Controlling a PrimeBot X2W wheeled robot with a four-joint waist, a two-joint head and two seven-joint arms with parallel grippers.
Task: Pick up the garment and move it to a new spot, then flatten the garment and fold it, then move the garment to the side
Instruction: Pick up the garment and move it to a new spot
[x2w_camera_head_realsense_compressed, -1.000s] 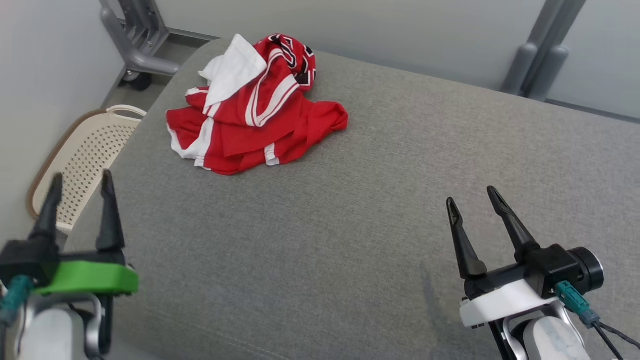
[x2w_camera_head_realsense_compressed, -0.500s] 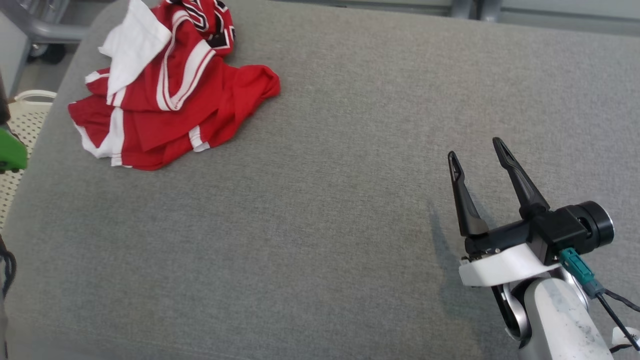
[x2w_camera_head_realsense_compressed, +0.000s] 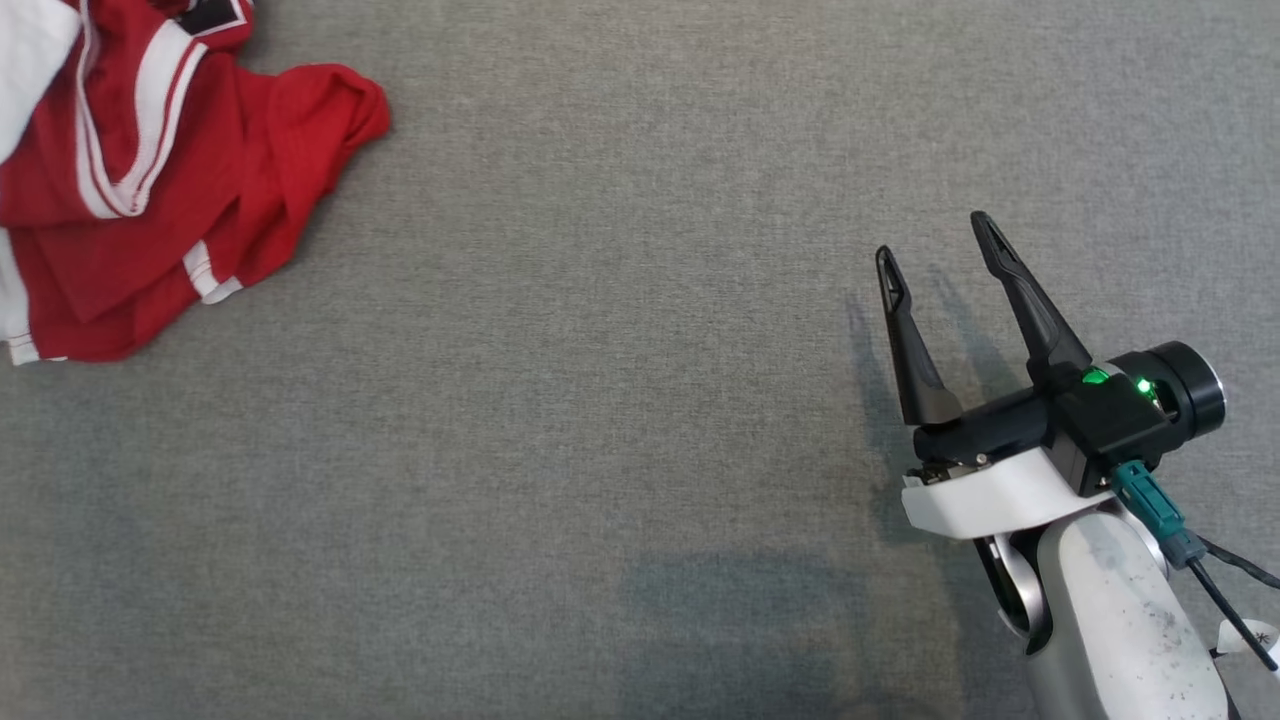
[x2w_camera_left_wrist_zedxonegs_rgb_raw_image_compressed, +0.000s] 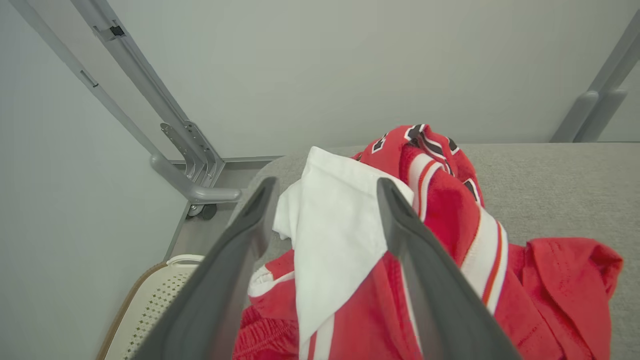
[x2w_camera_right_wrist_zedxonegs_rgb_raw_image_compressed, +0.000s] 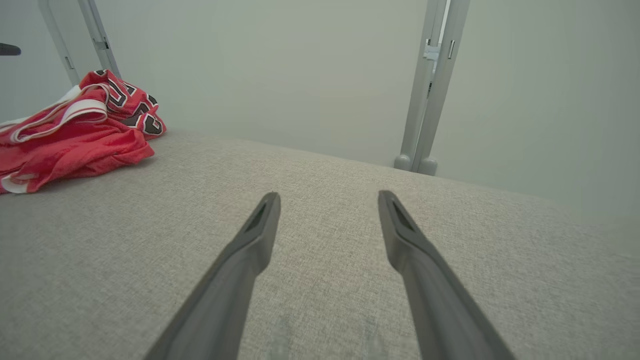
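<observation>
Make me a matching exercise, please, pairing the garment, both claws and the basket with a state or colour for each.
Things:
1 garment
2 left claw
3 right claw
4 basket

States:
A open above the bare grey surface
B crumpled, red and white
C open, pointing at the garment
D cream, perforated

Pairs: 1-B, 2-C, 3-A, 4-D

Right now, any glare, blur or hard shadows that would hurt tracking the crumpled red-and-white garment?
Head view: even light, no glare; soft shadows lie left of the right gripper on the grey woven fabric surface, a dim patch at bottom centre. Left wrist view: left gripper fingers blurred close up, red-and-white garment sharp. Right wrist view: flat light, weave crisp mid-frame.
</observation>
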